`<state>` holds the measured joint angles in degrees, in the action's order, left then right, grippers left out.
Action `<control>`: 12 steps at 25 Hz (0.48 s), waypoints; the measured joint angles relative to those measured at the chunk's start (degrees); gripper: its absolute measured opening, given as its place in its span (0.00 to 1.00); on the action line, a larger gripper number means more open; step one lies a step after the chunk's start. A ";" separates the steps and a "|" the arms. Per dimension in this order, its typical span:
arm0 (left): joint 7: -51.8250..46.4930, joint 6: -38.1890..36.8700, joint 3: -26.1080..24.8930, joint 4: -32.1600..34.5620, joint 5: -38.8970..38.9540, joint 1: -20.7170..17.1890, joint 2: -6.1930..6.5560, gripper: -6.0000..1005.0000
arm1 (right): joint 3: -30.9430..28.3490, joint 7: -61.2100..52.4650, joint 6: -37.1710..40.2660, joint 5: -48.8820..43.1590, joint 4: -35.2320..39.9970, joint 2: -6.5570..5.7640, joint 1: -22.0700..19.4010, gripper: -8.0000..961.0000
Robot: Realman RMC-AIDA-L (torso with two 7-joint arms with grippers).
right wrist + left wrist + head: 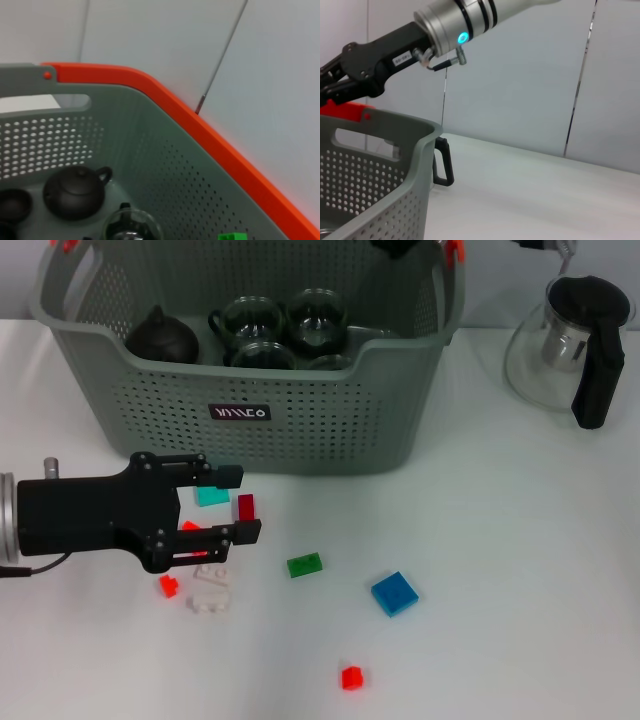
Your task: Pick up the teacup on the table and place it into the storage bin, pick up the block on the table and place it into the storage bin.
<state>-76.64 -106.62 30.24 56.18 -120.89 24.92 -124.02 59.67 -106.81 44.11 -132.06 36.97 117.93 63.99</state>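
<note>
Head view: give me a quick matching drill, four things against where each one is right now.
Things:
1. dark teapot
2. glass pitcher
3. blue block
4. left gripper

Places:
A. on the table, to the right of the storage bin
B. over the blocks in front of the bin's left half
C. inside the bin, at its left end
D. on the table, right of the green block

Pairs: 1-C, 2-A, 3-D, 4-B
</note>
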 joint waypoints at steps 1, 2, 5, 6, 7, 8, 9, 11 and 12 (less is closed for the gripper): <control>0.18 0.10 0.01 -0.12 0.01 0.06 0.02 0.65 | 0.04 0.58 -1.44 -0.01 -0.78 0.32 0.24 0.24; 0.36 0.22 0.00 -0.20 0.02 0.08 0.05 0.65 | 0.15 0.80 -2.48 -0.07 -1.39 0.59 0.38 0.24; 0.40 0.36 0.00 -0.22 0.03 0.09 0.06 0.65 | 0.60 0.97 -4.32 -0.26 -2.58 0.96 0.73 0.24; 0.41 0.36 0.00 -0.22 0.04 0.09 0.07 0.65 | 0.74 0.98 -4.40 -0.28 -2.74 0.97 0.77 0.24; 0.41 0.36 0.00 -0.22 0.04 0.10 0.07 0.65 | 0.88 0.98 -4.30 -0.28 -2.81 0.97 0.78 0.24; 0.41 0.36 0.00 -0.22 0.04 0.11 0.08 0.65 | 0.96 0.98 -4.09 -0.29 -2.84 0.98 0.78 0.24; 0.42 0.36 0.00 -0.21 0.05 0.11 0.08 0.65 | 0.97 0.96 -3.89 -0.30 -2.83 0.98 0.74 0.24; 0.42 0.36 0.00 -0.21 0.05 0.12 0.09 0.65 | 0.99 0.70 -3.50 -0.31 -2.72 0.99 0.56 0.23; 0.43 0.36 0.00 -0.21 0.05 0.13 0.09 0.65 | 1.06 0.56 -3.34 -0.30 -2.64 0.99 0.50 0.23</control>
<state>-76.21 -106.25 30.24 55.97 -120.84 25.04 -123.92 60.73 -106.25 40.77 -132.37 34.33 118.92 64.50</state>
